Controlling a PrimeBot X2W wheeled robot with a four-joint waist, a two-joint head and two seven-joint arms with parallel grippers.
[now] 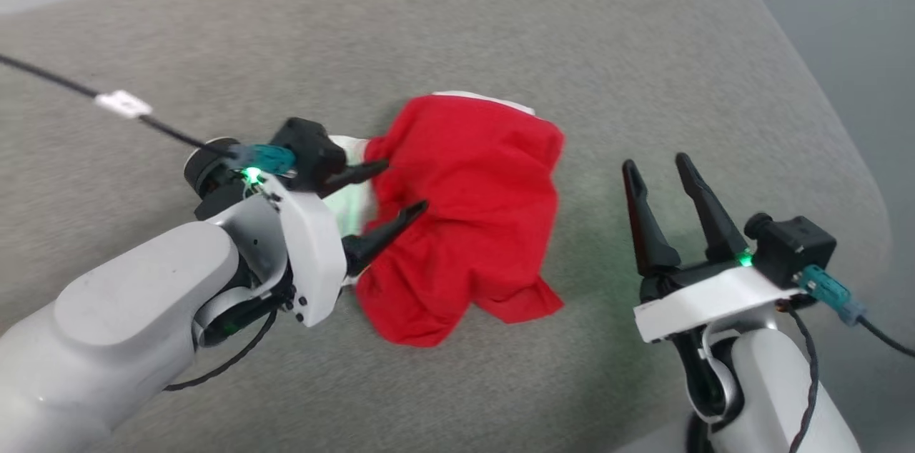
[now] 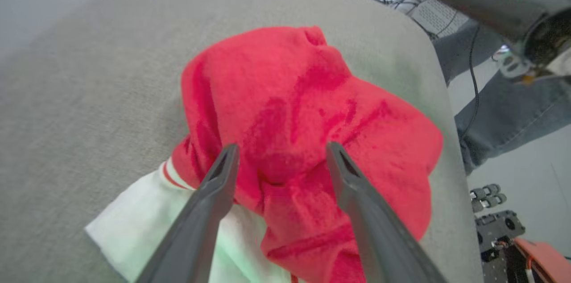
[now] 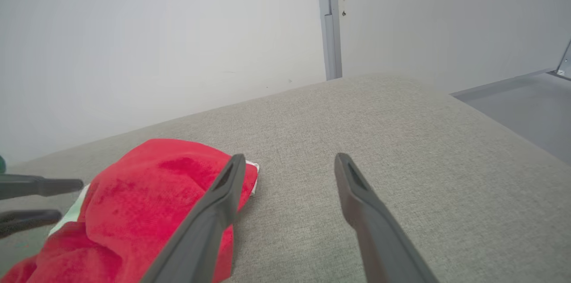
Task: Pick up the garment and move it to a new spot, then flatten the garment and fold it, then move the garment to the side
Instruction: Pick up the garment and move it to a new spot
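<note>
The garment (image 1: 468, 213) is a crumpled red heap with white sleeve fabric showing at its left and far edges, lying on the grey cushion (image 1: 500, 31). My left gripper (image 1: 404, 187) stands open at the heap's left side, fingers pointing right over the red cloth, nothing pinched between them. In the left wrist view the garment (image 2: 308, 109) bulges between and beyond the open gripper (image 2: 282, 149), with a white sleeve and its striped trim (image 2: 147, 216) at lower left. My right gripper (image 1: 654, 166) is open, right of the heap and apart from it. The right wrist view shows the garment (image 3: 134, 193) left of that gripper (image 3: 290, 160).
The cushion's rounded right edge (image 1: 836, 117) drops off to grey floor. A black cable with a white tag (image 1: 123, 104) crosses the upper left. In the left wrist view a person's jeans-clad leg (image 2: 513, 113) stands beyond the cushion edge. A white wall (image 3: 156, 28) rises behind.
</note>
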